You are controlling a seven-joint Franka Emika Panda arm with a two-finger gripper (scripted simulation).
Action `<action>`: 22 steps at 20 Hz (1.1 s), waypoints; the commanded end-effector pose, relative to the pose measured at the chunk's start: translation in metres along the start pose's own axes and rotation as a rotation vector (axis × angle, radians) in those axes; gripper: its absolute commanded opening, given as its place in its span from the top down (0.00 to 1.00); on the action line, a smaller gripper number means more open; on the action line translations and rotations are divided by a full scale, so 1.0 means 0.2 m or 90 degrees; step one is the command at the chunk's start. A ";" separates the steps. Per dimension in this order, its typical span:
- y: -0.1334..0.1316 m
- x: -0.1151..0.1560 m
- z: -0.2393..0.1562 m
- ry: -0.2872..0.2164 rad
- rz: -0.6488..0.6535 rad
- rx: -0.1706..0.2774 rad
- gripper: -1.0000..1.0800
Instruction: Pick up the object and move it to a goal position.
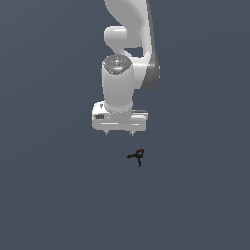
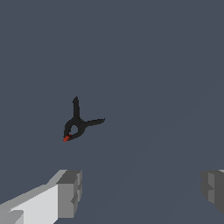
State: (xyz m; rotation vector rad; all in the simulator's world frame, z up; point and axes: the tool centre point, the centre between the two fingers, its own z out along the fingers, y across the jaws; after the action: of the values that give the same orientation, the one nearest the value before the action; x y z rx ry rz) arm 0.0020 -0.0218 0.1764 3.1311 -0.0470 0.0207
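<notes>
Slate-blue ground (image 1: 49,195) fills both views, flat and unmarked, with no edge or wall to break it.

Nearest in the wrist view are the gripper's (image 2: 140,192) own fingertips (image 2: 70,192): two grey, blocky pads, one joined to a white finger body, the other only partly inside the picture. They stand far apart, with bare ground showing across the whole gap, so the jaws are wide open and hold nothing.

Beyond the fingertips in that view lies the object (image 2: 78,124), a small black thing with a rounded looped body, two thin prongs spreading out from it, and a small red tip at the opposite end. It lies clear of both pads, touching neither, and is offset toward the pad with the white body instead of being centred in the gap.

In the exterior view, the object (image 1: 137,156) appears as a tiny dark speck with a red dot, lying on the ground just below the gripper (image 1: 119,132) and a little toward the exterior view's right. Only two short stubs show under the white hand there, well apart from each other. Above the hand rise the white wrist, capped by a grey disc, and the arm (image 1: 132,29), which runs out of the picture's upper edge.
</notes>
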 end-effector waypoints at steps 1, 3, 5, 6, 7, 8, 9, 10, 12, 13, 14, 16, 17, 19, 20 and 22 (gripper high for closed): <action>0.00 0.00 0.00 0.000 0.000 0.000 0.04; -0.01 0.00 0.00 -0.001 -0.004 0.000 0.04; -0.03 -0.01 0.01 -0.004 -0.017 -0.001 0.04; -0.05 -0.01 0.02 -0.006 -0.026 -0.002 0.04; -0.07 -0.02 0.03 -0.008 -0.036 -0.002 0.04; -0.09 -0.02 0.03 -0.010 -0.044 -0.003 0.04; -0.10 -0.02 0.03 -0.011 -0.050 -0.003 0.04; -0.10 -0.02 0.04 -0.011 -0.054 -0.003 0.04; -0.10 -0.02 0.04 -0.012 -0.056 -0.004 0.04; -0.10 -0.02 0.04 -0.012 -0.055 -0.004 0.04; -0.10 -0.02 0.04 -0.011 -0.053 -0.003 0.04; -0.10 -0.02 0.04 -0.011 -0.048 -0.003 0.04; -0.11 -0.02 0.04 -0.011 -0.044 -0.003 0.04; -0.12 -0.01 0.06 -0.011 -0.034 -0.002 0.04; -0.12 -0.01 0.06 -0.011 -0.028 -0.002 0.04; -0.13 -0.01 0.08 -0.011 -0.014 -0.001 0.04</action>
State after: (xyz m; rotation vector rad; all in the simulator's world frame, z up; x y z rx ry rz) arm 0.0009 0.0025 0.1630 3.1288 0.0112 -0.0067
